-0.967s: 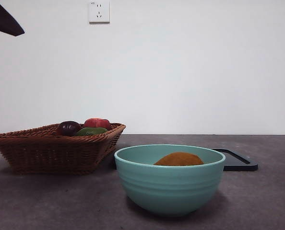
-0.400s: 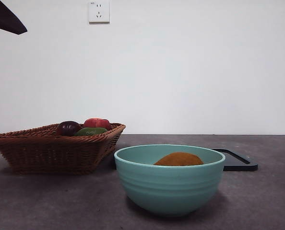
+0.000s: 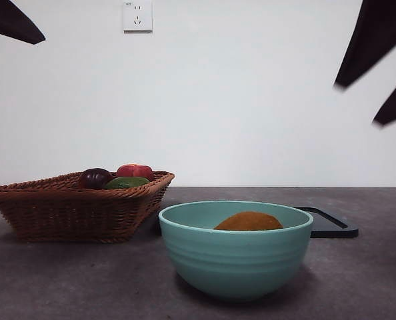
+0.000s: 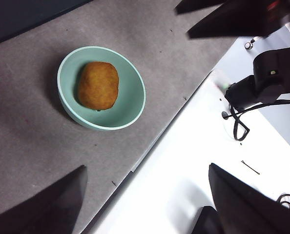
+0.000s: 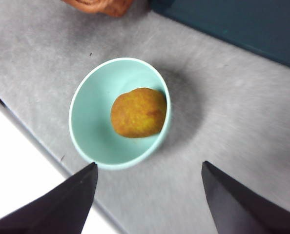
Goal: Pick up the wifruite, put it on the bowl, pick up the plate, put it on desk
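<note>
The right claw [image 3: 375, 83] is now seen high at the upper right of the front view, where only a dark tip showed at that corner half a second ago; its two jaws are spread apart and nothing is held between them. In the right wrist view the same claw [image 5: 147, 195] hangs well above the bowl [image 5: 119, 112], open and empty. The left claw [image 4: 145, 200] is also open and empty; it hangs high, off to one side of the bowl, and appears in the front view only as a dark tip at the upper left corner, little changed.

The arrival of the right claw is judged to mark the start of the second part of the task, since the first part looks finished: the wifruite [image 3: 249, 222] lies inside the teal bowl [image 3: 236, 257], touched by neither claw, and the bowl stands on the grey surface [image 3: 65, 280].

Behind the bowl, a flat black tray [image 3: 331, 225] lies on the surface; only its right part is seen past the bowl's rim, and nothing is seen on that part. To the left a wicker basket [image 3: 71, 210] holds a dark purple fruit [image 3: 95, 178], a red fruit [image 3: 135, 171] and a green fruit [image 3: 127, 182]. No plate is clearly seen, so the bowl or the tray may be what is meant.
</note>
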`<state>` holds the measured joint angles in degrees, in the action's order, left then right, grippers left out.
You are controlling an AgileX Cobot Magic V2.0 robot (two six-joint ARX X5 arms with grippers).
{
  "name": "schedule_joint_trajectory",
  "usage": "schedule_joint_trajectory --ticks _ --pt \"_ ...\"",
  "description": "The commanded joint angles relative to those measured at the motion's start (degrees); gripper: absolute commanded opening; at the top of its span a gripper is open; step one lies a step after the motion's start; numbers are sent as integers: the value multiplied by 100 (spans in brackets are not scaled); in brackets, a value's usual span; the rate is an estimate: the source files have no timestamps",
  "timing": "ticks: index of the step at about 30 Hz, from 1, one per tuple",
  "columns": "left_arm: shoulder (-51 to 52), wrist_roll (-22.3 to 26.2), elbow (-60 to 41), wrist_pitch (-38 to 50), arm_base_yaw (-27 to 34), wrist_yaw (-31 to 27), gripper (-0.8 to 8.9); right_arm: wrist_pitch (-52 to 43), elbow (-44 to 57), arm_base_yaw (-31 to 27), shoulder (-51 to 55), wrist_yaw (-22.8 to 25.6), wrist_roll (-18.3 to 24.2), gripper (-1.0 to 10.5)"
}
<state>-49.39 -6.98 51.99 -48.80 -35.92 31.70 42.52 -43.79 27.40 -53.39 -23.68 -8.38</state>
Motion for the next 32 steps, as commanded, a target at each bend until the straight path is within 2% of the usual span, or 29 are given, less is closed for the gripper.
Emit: schedule_joint_trajectory --ticks 1,8,10,14,19,28,32 --pt "-20 33 52 57 -52 24 398 -634 210 181 -208 28 -387 337" --pt "-20 35 52 57 -52 24 398 -1460 450 531 -874 684 -492 336" --pt "-20 35 52 57 -52 24 398 -1683 450 605 -1095 767 -494 333" --pt "-20 35 52 57 -52 24 398 -2098 450 719 -1488 791 -496 258" --pt "-20 35 52 44 -52 24 398 -2389 450 807 -1899 1200 -518 253" --pt "-20 50 52 57 -52 22 398 -2693 448 855 -2334 1220 -520 192" --pt "-20 52 52 57 -52 22 398 -2758 448 920 -2435 1220 -525 111"
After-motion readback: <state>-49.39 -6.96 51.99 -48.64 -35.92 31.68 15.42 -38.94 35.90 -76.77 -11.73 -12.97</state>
